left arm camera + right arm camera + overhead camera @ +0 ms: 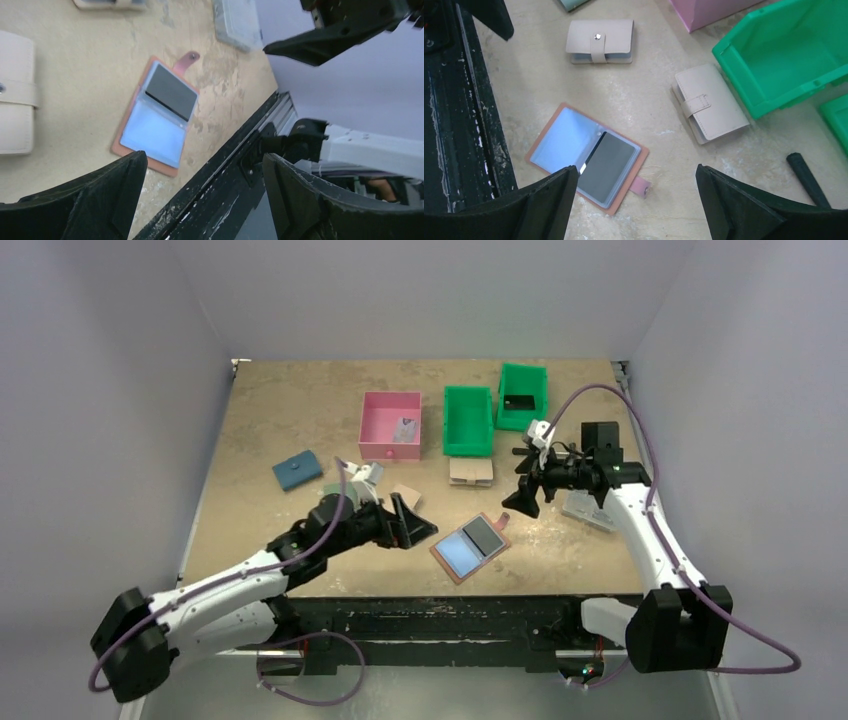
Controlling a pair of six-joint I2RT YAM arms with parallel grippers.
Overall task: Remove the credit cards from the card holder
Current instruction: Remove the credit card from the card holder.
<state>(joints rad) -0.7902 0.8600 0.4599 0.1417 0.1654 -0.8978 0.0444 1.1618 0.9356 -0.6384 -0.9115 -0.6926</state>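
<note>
Pink bin [388, 450], green bins [468, 447]; beige wallets [713, 105]

The desk [280, 410] is a scuffed tan board. Near its front edge lies the terracotta card holder [470, 548], spread open and flat with its pale blue lining up and a dark card [485, 533] in one half. Just behind the card holder lies a closed beige strap wallet [470, 471]. A beige snap wallet [599, 41] lies behind it to the left. Farther behind the card holder stand a pink bin [390, 425], a green bin [468, 420] and a second green bin [522, 395]. A teal wallet [297, 471] lies well off to its back left. A pale clear case [588, 510] lies to its right.
</note>
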